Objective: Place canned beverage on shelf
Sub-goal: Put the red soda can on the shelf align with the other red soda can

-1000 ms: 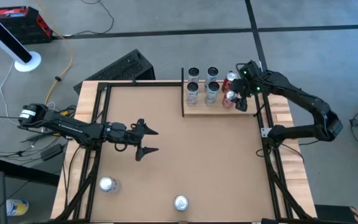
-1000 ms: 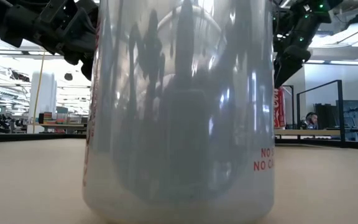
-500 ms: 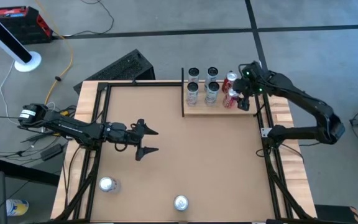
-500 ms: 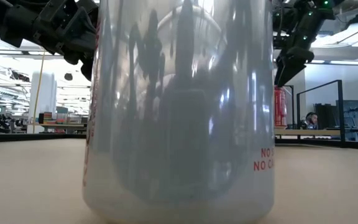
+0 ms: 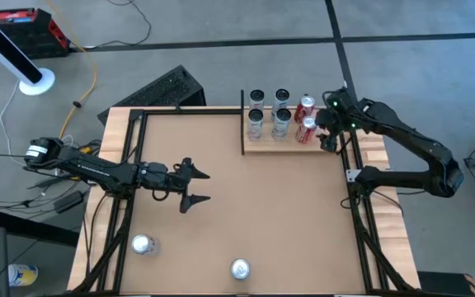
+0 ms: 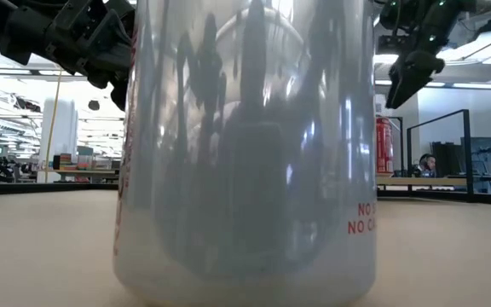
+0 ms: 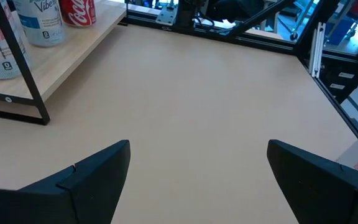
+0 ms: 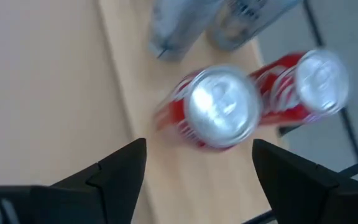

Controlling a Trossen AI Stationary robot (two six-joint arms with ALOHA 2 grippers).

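Note:
The shelf [image 5: 291, 146] is a pale plank with a black rail at its left end, lying at the table's far right. On it stand several silver cans [image 5: 269, 109] and two red cans [image 5: 307, 106] [image 5: 308, 129], all upright on their bases. My right gripper [image 5: 326, 136] hovers open just right of the nearer red can [image 8: 219, 109], above it and clear of it. My left gripper [image 5: 204, 186] waits open over the table's left middle, level and with nothing between its fingers [image 7: 197, 180]. Two more silver cans [image 5: 143, 244] [image 5: 239, 268] stand near the front edge.
One silver can [image 6: 245, 153] stands right in front of the low camera and hides most of that view. A black frame [image 5: 349, 165] runs along the table's sides. Bare brown tabletop [image 5: 262, 206] lies between the shelf and the front cans.
My right gripper has drawn back from the nearer red can, rising and moving toward the table's right edge. The can stays upright on the shelf beside the other red one.

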